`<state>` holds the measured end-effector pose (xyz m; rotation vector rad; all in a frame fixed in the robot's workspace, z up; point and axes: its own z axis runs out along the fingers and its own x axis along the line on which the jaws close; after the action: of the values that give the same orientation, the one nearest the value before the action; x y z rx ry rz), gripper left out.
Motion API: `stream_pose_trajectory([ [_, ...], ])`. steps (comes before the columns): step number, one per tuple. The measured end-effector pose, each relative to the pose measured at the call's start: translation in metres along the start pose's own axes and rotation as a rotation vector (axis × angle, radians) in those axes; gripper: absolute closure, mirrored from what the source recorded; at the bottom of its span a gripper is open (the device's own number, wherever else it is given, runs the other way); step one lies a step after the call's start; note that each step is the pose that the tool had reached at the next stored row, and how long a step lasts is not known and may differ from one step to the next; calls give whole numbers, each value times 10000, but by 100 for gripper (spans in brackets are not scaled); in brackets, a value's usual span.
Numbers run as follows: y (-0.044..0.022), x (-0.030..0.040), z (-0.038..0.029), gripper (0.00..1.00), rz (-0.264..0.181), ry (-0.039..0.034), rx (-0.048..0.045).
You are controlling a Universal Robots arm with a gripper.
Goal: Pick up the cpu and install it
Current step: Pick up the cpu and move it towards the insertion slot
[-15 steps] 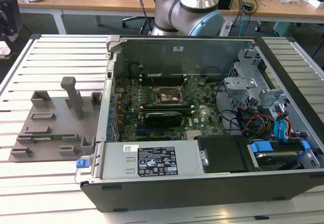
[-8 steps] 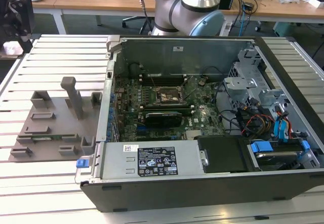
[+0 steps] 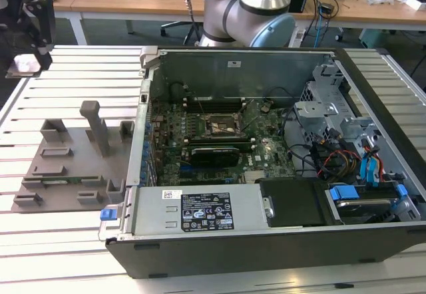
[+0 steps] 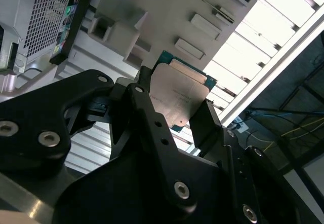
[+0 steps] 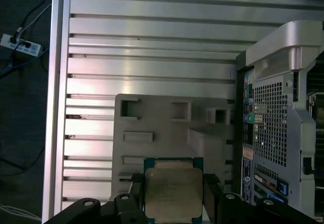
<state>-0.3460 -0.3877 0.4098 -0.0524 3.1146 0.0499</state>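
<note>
One pincer (image 5: 173,183) grips one cpu (image 5: 173,198); one grey holder plate (image 5: 152,117) nearby.

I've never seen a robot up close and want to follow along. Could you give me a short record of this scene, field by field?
gripper: shut on the cpu, one finger at each of two opposite edges
cpu: silvery top, green rim, held clear of the holder plate
holder plate: grey, on the slatted table, at the exterior view's left of the computer case
computer case: open, motherboard showing
task progress: cpu picked up, not yet installed
</note>
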Motion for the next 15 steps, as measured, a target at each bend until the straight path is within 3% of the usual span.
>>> stream_pose_trajectory([
  [5,-3,-86,2,45,1,0,0],
  [15,-11,-334,9,45,1,1,1],
])
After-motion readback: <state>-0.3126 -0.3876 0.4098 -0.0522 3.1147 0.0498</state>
